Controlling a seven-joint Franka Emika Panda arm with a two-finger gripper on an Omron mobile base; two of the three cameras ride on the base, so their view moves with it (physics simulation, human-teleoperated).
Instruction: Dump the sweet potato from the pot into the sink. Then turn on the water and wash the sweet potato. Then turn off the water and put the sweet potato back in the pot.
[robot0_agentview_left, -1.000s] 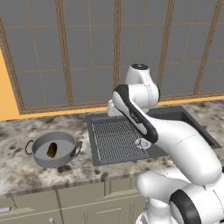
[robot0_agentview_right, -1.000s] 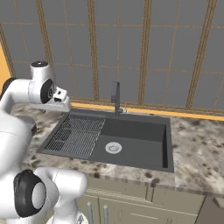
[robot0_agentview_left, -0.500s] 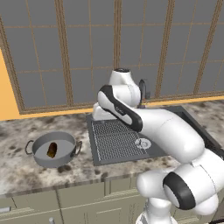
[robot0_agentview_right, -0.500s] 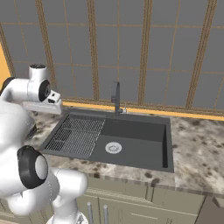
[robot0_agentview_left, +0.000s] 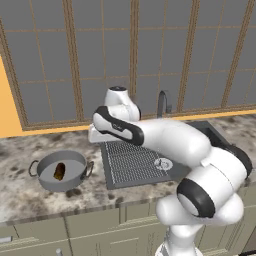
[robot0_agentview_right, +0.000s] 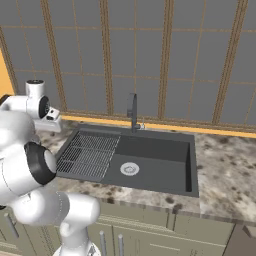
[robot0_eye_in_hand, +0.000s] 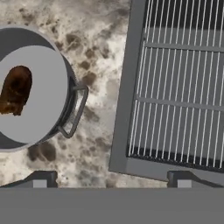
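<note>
Hand view looking down past spread, empty hand, fingertips standing wide apart. Sitting left of the sink, apart from its rim: pot, holding sweet potato inside. Showing bare speckled bench between pot handle and sink edge. Hovering over the sink's left rim, just beside the ribbed grid.

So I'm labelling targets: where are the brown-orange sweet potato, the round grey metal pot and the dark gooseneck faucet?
sweet potato (robot0_eye_in_hand: 16, 90), hand view, its middle
pot (robot0_agentview_left: 48, 183), left base view, near rim
faucet (robot0_agentview_right: 132, 110), right base view, upright neck
</note>
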